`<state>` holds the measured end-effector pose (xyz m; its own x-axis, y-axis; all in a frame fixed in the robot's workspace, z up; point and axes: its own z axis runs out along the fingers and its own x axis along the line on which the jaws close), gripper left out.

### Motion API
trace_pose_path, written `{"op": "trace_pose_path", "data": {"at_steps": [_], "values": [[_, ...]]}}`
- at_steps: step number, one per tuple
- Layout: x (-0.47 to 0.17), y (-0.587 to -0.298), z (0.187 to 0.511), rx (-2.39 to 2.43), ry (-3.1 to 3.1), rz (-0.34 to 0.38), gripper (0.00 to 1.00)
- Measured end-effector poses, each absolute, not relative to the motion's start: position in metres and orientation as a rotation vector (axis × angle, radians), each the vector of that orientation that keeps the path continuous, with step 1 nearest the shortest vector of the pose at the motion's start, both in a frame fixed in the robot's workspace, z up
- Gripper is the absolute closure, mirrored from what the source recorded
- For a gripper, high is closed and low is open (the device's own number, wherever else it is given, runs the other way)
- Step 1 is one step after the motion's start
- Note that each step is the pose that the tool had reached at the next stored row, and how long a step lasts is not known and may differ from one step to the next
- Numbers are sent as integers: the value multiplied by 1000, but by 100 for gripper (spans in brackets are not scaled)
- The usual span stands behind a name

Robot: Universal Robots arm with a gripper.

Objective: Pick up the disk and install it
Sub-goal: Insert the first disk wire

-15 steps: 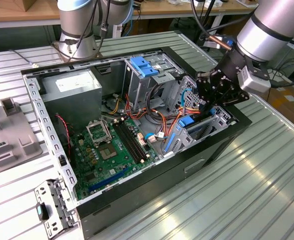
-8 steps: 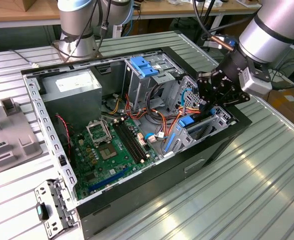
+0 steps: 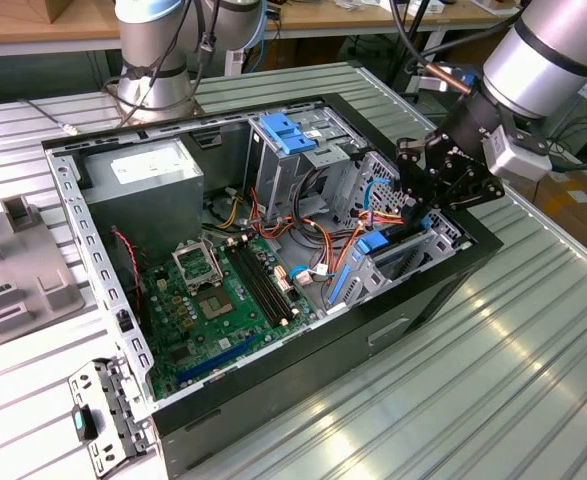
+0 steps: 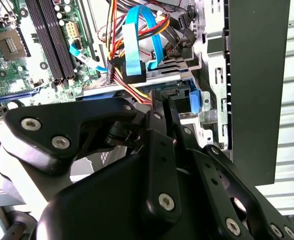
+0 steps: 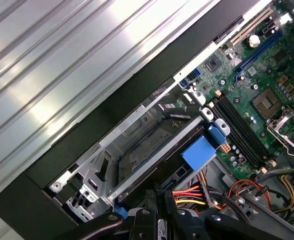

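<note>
Ribbed metal worktop [image 3: 533,380] carries an open computer case [image 3: 273,270] lying on its side, with benches and boxes behind it. Inside the case a green motherboard [image 3: 218,305] covers the floor, a grey power supply [image 3: 143,185] sits at the corner toward the exterior view's left, and a metal cage with a blue bracket [image 3: 285,132] stands near the back wall. Over the case's corner toward the exterior view's right, the silver arm [image 3: 543,50] reaches down, and its black gripper [image 3: 413,205] hangs in the drive bay [image 5: 136,150] among orange and blue cables [image 3: 343,240]. The disk [image 5: 159,156] sits tilted in that bay, close against its metal frame, its blue carrier edges [image 5: 201,151] showing in the first wrist view. The black fingers [image 4: 162,107] look drawn narrow at the disk's edge, beside a blue tab, but I cannot tell whether they actually grip it.
</note>
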<state>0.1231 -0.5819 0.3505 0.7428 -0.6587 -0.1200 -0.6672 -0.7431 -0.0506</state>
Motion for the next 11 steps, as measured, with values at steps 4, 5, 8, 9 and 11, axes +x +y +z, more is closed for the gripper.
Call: {"op": "trace_pose_path", "data": {"at_steps": [4, 5, 8, 9, 11], "values": [[123, -582, 350, -2804, 1187, 139, 83], [123, -582, 350, -2796, 1204, 138, 83], [123, -582, 349, -2771, 1256, 135, 83], [123, -582, 349, -2766, 1268, 134, 83], [123, -582, 349, -2755, 1290, 133, 83]]}}
